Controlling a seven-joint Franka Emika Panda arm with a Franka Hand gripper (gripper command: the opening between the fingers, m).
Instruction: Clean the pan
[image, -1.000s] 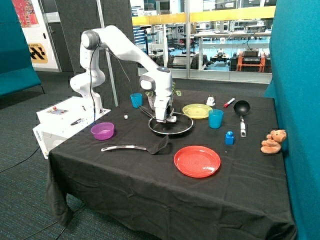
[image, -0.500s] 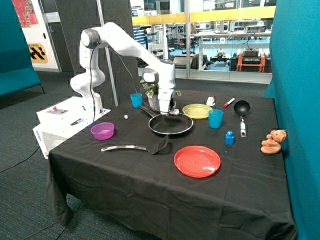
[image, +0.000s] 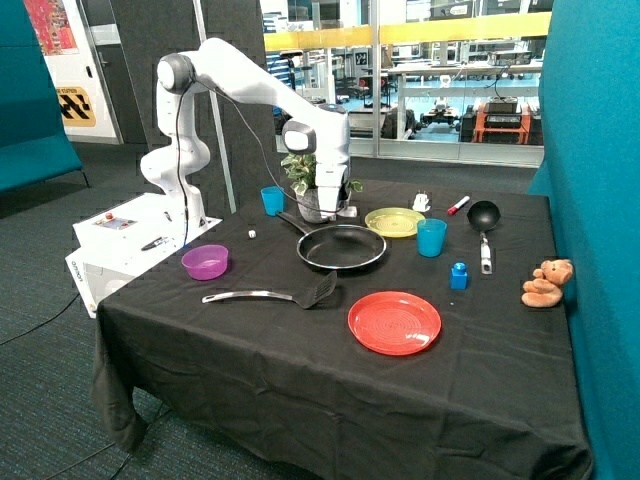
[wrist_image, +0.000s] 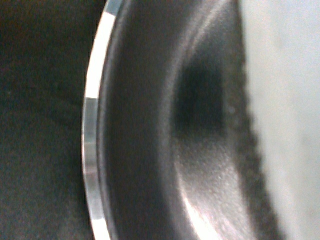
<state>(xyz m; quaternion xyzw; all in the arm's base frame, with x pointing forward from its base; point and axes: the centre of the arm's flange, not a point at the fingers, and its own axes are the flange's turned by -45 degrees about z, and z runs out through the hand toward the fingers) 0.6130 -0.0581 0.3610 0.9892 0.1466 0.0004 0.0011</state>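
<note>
The pan (image: 340, 247), round, black, with a shiny rim and a long dark handle (image: 291, 222), lies on the black tablecloth in the middle of the table. My gripper (image: 345, 211) hangs just above the pan's far rim, near the potted plant. It is shut on a pale sponge-like pad (image: 349, 211). In the wrist view the pan's rim (wrist_image: 90, 150) and dark inner wall (wrist_image: 150, 125) fill the frame. The pale pad (wrist_image: 285, 100), with a rough dark edge, covers one side. The fingers themselves are hidden.
Near the pan are a black slotted spatula (image: 275, 295), a purple bowl (image: 205, 262), a red plate (image: 394, 322), a yellow plate (image: 394, 221) and two blue cups (image: 431, 237) (image: 272, 200). A potted plant (image: 315, 185) stands behind the gripper. A small ladle-like pan (image: 484, 215) and a teddy (image: 546, 283) are further off.
My gripper has risen from inside the pan and moved back to its far rim, taking the pale pad with it. The pan has stayed in place.
</note>
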